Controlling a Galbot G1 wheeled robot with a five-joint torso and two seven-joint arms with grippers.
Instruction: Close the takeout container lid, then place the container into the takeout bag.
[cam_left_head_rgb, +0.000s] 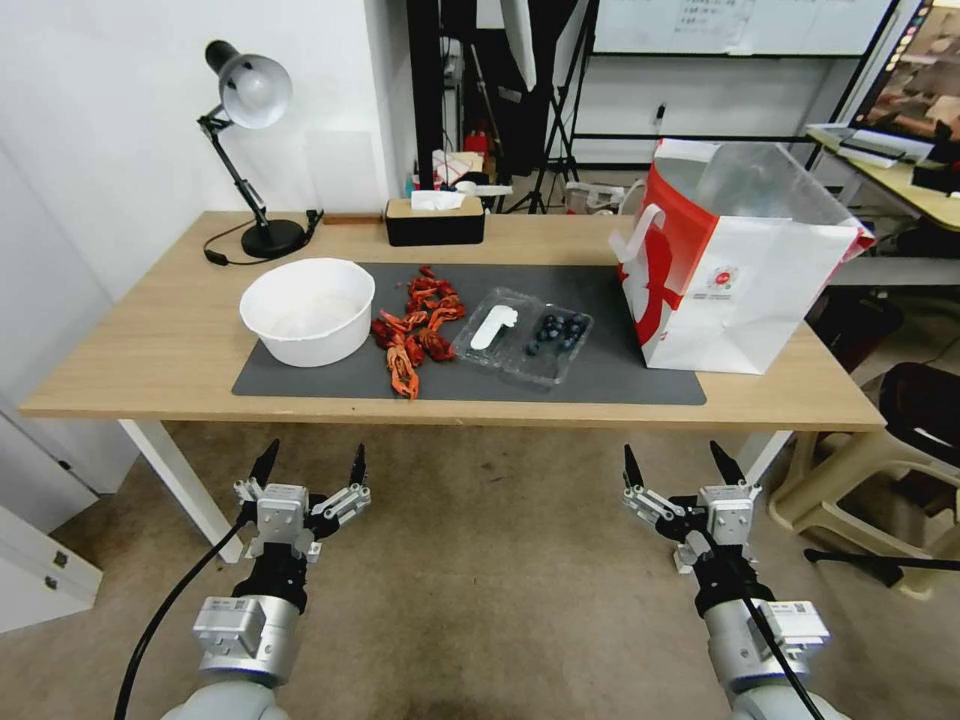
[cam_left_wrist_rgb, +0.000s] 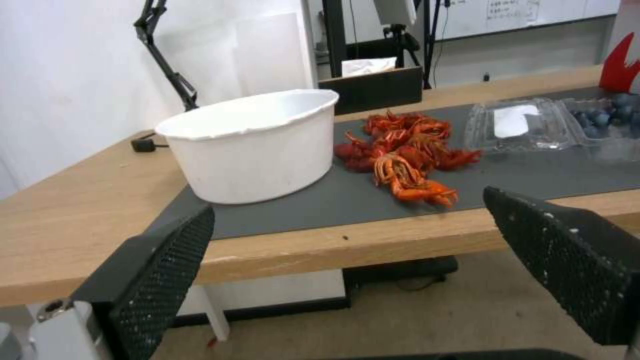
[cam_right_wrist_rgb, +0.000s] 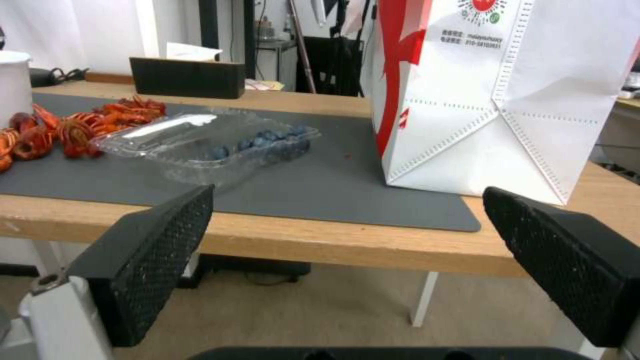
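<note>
my left gripper (cam_left_head_rgb: 310, 465) and right gripper (cam_left_head_rgb: 678, 462) hang spread wide and empty, in front of the table edge. the takeout container (cam_left_head_rgb: 522, 335) lies on the mat, lid (cam_left_head_rgb: 487, 325) flat, beside the takeout bag (cam_left_head_rgb: 735, 265). pushing the thin lid could skid it and spill berries.

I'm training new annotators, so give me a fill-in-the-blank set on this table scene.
1. The takeout container lies with its lid ____.
2. The container's tray holds ____.
3. The crayfish lie between the container and the white ____.
4. Both the left gripper and right gripper hover with fingers ____.

Missing words: open; blueberries; bowl; open
</note>
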